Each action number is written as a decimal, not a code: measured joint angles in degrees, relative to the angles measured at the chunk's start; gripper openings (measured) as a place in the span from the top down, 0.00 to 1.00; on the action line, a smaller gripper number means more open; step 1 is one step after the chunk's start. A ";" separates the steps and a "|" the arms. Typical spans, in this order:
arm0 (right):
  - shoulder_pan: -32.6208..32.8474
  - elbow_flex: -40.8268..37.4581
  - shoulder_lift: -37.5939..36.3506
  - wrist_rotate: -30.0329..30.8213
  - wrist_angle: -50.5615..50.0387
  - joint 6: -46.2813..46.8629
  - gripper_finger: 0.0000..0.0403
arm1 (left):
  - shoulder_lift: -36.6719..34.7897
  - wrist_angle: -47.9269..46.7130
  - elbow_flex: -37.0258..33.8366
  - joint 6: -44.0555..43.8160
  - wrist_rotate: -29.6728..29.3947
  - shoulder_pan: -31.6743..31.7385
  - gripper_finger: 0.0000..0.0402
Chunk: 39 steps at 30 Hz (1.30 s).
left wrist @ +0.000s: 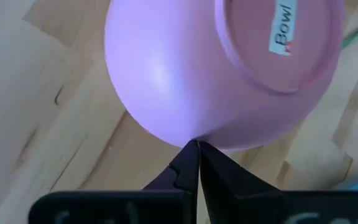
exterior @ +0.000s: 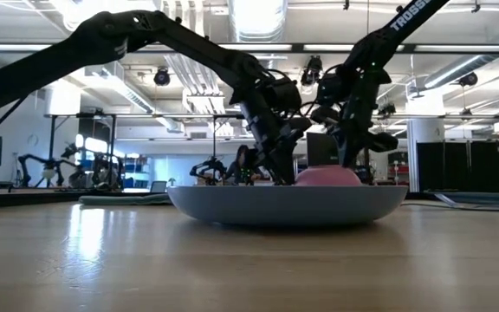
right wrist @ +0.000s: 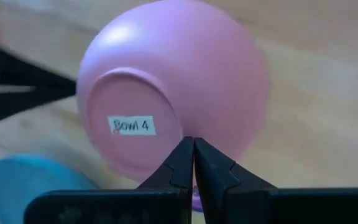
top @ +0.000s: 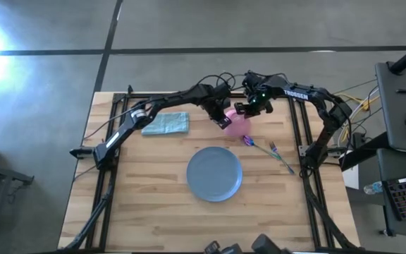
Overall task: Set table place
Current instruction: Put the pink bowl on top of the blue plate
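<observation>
Right now the pink bowl (top: 237,124) lies upside down on the table (top: 154,204), toward its far edge and beyond the blue plate (top: 215,173), which sits mid-table. Both arms crowd it: the left gripper (top: 223,121) meets the bowl's left side, the right gripper (top: 247,108) its far right side. Each wrist view shows that arm's fingers (left wrist: 191,165) pressed together, tips at the bowl's wall, pinching nothing. The spoon (top: 252,143) and fork (top: 282,158) lie toward the table's right edge, just right of the plate. Judging by this, turning the bowl over depends on opposing pushes.
</observation>
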 joint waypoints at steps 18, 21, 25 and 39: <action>-2.28 5.09 -3.13 17.51 -3.96 -3.46 0.98 | -0.02 2.55 0.87 -4.16 0.74 0.42 1.00; -4.92 3.26 -0.84 17.59 -4.95 -3.30 0.98 | -0.03 4.42 1.76 -4.16 0.38 0.52 1.00; -7.43 2.04 2.47 15.69 -4.65 -2.82 0.98 | -0.04 4.27 1.63 -4.23 0.19 0.68 1.00; -7.85 4.30 11.50 10.45 -1.22 -4.01 0.98 | -0.04 4.11 0.42 -4.25 0.08 0.90 1.00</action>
